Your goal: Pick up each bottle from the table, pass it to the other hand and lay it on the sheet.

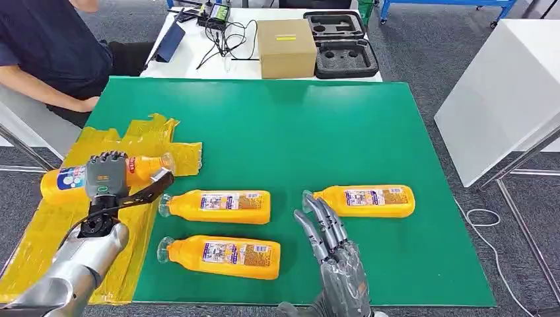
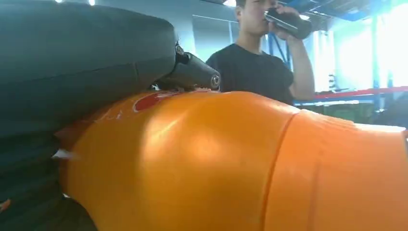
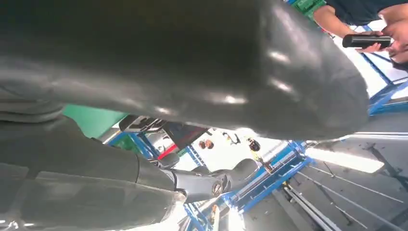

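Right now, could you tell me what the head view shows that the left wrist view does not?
Head view alone: the green table, the yellow sheet, three bottles lying on the green, and the right hand, fingers spread, holding nothing. Left wrist view alone: the seated person drinking from a dark bottle. Both: the left hand gripping an orange bottle.

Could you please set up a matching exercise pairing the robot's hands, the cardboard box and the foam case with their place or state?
Things:
1. left hand
2. right hand
3. cardboard box
4. black foam case

States or places:
A. lying open on the white table, right of the box
B. holding an orange bottle over the yellow sheet
C. closed, on the white table
D. empty, fingers straight, above the green mat

Pairs: 1-B, 2-D, 3-C, 4-A
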You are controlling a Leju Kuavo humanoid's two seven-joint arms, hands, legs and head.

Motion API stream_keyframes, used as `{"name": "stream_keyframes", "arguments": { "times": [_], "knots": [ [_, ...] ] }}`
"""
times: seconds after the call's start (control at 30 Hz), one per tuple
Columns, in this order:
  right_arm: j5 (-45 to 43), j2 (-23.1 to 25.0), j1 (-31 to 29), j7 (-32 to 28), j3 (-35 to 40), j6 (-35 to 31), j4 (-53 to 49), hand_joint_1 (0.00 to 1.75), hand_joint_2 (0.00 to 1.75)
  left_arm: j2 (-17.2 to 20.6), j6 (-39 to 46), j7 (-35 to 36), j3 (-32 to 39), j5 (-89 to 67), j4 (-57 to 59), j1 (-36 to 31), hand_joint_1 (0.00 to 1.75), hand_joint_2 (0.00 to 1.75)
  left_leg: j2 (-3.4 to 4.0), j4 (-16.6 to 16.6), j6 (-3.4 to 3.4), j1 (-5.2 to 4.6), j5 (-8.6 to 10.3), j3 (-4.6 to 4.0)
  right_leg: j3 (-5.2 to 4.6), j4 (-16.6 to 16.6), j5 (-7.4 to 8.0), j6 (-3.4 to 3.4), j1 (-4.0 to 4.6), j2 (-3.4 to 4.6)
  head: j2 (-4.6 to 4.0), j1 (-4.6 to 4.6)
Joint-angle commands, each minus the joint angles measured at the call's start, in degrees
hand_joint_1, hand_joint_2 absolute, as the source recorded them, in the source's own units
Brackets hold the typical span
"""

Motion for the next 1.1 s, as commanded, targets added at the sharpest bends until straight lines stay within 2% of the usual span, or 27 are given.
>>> {"name": "stream_keyframes", "arguments": {
  "times": [0.03, 0.23, 0.4, 0.43, 0.47, 0.5, 0.57, 0.7, 0.73, 1.1],
  "knots": [
    [-0.1, 0.0, -0.8, 0.2, -0.7, 0.4, 0.4, 0.00, 0.00, -2.5, 0.3, -1.5, 2.2, -0.6, 1.9, -1.8, 1.66, 1.75, -0.03, 0.0, -0.09, 0.06, -0.02, 0.03, 0.07, 0.0, -0.02, -0.06, 0.06, -0.08, 0.00, 0.00],
    [0.0, 0.1, -0.5, 0.3, -0.8, 0.5, 0.4, 0.00, 0.00, -4.0, 0.3, -2.2, 1.6, -0.6, 2.6, -1.6, 1.68, 1.75, -0.10, 0.0, -0.14, 0.08, -0.05, 0.10, 0.19, -0.1, -0.06, -0.09, 0.08, -0.16, 0.00, 0.00],
    [-0.8, -0.2, -0.6, 0.1, -1.0, 0.4, 0.9, 0.00, 0.00, -4.3, 0.4, -3.5, 2.5, -0.2, 3.4, -1.4, 1.59, 1.75, 0.03, 0.0, -0.20, 0.12, -0.11, 0.20, 0.28, -0.1, -0.07, -0.14, 0.12, -0.06, 0.00, 0.00],
    [-0.8, -0.1, -0.6, 0.0, -1.0, 0.4, 1.0, 0.00, 0.00, -4.3, 0.3, -3.4, 2.6, -0.1, 3.6, -1.4, 1.48, 1.75, -0.01, 0.0, -0.16, 0.09, -0.06, 0.13, 0.20, -0.1, -0.05, -0.11, 0.09, -0.07, 0.00, 0.00],
    [-1.0, -0.1, -0.7, 0.0, -1.0, 0.5, 1.2, 0.00, 0.00, -4.4, -0.1, -3.1, 2.6, -0.2, 3.8, -1.4, 0.24, 1.75, -0.01, 0.0, -0.21, 0.14, -0.10, 0.20, 0.29, -0.1, -0.07, -0.14, 0.14, -0.10, 0.00, 0.00],
    [-1.2, -0.1, -0.8, -0.1, -1.1, 0.5, 1.3, 0.00, 0.00, -4.5, -0.4, -2.7, 3.1, -0.3, 3.9, -1.5, 0.00, 1.75, -0.01, 0.0, -0.12, 0.05, -0.03, 0.07, 0.11, 0.0, -0.02, -0.08, 0.05, -0.06, 0.00, 0.00],
    [-1.2, 0.0, -0.7, -0.1, -1.2, 0.5, 1.2, 0.00, 0.00, -4.8, -2.2, -3.4, 3.7, -0.1, 4.1, -1.6, 0.00, 1.75, 0.00, 0.0, -0.23, 0.17, -0.11, 0.23, 0.32, -0.1, -0.08, -0.17, 0.18, -0.09, -0.02, 0.00],
    [-1.1, -0.2, -0.5, 0.1, -1.1, 0.7, 1.1, 0.00, 0.00, -5.0, -3.1, -3.6, 2.9, -0.7, 4.3, -1.9, 0.00, 1.75, -0.01, 0.0, -0.10, 0.06, -0.02, 0.04, 0.08, 0.0, -0.01, -0.06, 0.06, -0.06, 0.00, 0.02],
    [-1.1, -0.3, -0.5, 0.1, -1.1, 0.7, 1.2, 0.00, 0.00, -4.9, -3.8, -3.0, 2.4, -0.7, 4.4, -1.9, 0.00, 0.00, -0.02, 0.0, -0.17, 0.13, -0.08, 0.14, 0.22, -0.1, -0.05, -0.11, 0.13, -0.09, 0.00, -0.02],
    [-1.9, -0.7, -0.6, -0.4, -1.0, 1.1, 1.9, 0.00, 0.00, -4.3, -3.0, -5.1, 5.7, 1.0, 3.9, -1.1, 0.00, 0.00, 0.04, 0.0, -0.17, 0.12, -0.08, 0.17, 0.24, -0.1, -0.04, -0.13, 0.12, -0.03, 0.00, 0.00]
  ]
}}
